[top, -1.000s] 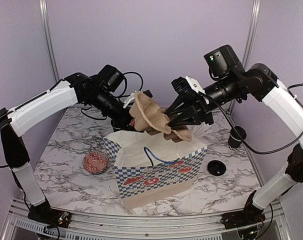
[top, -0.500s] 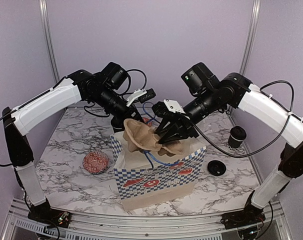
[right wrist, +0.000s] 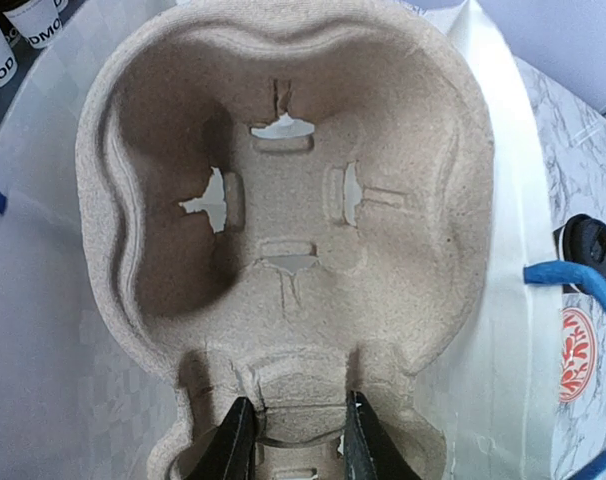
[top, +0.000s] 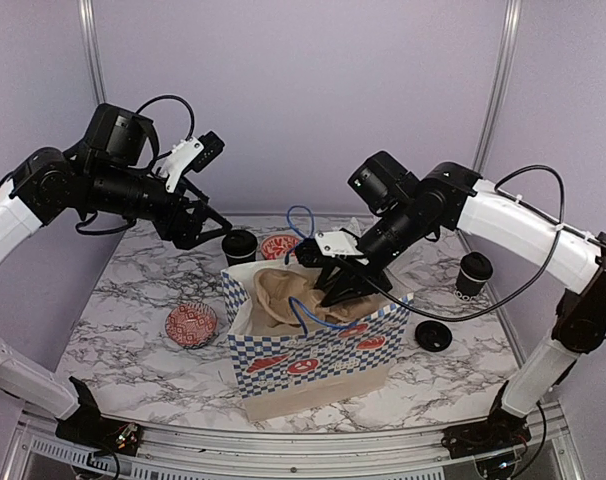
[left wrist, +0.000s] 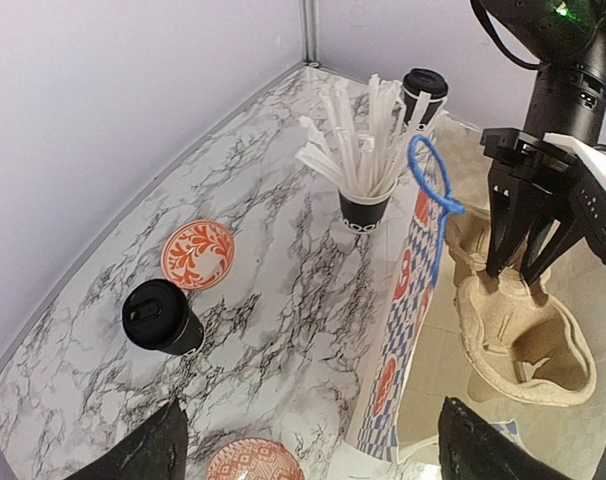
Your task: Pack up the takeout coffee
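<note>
Much of your brown pulp carrier (top: 275, 290) sat sunk inside the checked paper bag (top: 303, 350). Its lower part was hidden by the bag's wall from above, and its near end was cut off at the bottom of the right wrist view. Your right gripper (right wrist: 295, 440) showed only two fingertips there, drawn narrow and pinching the carrier's middle ridge. The cup of white sticks (left wrist: 365, 200) could be made out only from the left wrist; from above, the right arm covered it. Your left gripper (left wrist: 313, 455) appeared as two dark tips at the bottom corners of its own view, spread wide and holding nothing. That arm was raised over the left rear of the marble table (top: 133, 350), its wrist angled down toward the bag. The right arm reached in from the right, elbow high, wrist dipped into the bag's mouth. A lidded black cup (top: 240, 245) stood just behind the bag, a second black cup (top: 474, 272) stood near the right rear edge, and a loose black lid (top: 433, 336) lay beside the bag's right side.
</note>
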`<state>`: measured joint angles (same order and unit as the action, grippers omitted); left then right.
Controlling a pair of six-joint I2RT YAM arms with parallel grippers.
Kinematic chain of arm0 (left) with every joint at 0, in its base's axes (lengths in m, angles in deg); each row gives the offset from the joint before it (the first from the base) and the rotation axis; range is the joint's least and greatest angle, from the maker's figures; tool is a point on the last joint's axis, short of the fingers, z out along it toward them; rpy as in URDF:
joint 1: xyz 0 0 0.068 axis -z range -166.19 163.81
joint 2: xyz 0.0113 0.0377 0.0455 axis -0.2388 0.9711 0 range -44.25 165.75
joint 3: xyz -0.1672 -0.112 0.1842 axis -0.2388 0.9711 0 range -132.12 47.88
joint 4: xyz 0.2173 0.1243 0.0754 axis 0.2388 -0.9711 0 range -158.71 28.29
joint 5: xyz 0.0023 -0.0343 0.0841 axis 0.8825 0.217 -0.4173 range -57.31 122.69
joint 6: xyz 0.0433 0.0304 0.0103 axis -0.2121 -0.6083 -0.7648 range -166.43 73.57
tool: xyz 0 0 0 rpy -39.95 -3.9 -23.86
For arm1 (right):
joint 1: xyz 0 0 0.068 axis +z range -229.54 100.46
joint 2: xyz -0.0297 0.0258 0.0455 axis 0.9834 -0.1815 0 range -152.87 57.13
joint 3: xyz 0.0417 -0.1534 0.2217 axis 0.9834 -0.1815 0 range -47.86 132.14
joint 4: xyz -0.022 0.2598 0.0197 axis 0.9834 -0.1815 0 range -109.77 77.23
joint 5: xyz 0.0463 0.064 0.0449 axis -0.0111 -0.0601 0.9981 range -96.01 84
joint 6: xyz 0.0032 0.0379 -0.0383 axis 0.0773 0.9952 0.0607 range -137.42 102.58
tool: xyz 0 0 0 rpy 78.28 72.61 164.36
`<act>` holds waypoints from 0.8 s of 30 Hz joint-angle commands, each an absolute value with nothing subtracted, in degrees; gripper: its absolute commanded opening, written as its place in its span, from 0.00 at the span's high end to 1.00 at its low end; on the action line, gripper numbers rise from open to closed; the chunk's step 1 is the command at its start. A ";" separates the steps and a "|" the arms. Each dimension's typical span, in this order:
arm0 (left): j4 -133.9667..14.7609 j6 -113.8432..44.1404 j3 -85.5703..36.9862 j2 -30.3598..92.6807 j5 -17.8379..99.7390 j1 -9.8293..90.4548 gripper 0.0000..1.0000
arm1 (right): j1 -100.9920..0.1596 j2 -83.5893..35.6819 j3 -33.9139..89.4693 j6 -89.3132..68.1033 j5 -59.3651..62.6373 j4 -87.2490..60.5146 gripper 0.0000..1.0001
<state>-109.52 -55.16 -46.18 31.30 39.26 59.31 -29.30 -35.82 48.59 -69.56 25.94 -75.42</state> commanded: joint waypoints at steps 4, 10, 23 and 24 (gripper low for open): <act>-103.58 -50.65 -38.11 26.34 26.62 59.25 0.07 | -26.02 -38.57 46.72 -68.96 16.94 -75.67 0.74; -103.26 -47.65 -36.20 25.14 18.70 57.57 0.04 | -22.49 -41.84 46.73 -67.35 11.06 -76.23 0.73; -101.96 -45.03 -31.09 20.18 17.13 55.96 0.03 | -20.98 -48.74 44.81 -65.41 7.75 -76.53 0.70; -101.92 -44.95 -30.60 20.04 17.18 55.97 0.02 | -21.00 -49.26 44.64 -65.38 8.12 -76.57 0.70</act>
<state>-103.64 -46.38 -32.46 21.58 17.99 56.36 -21.26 -47.84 44.83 -66.52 8.28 -75.93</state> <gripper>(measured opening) 0.973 0.296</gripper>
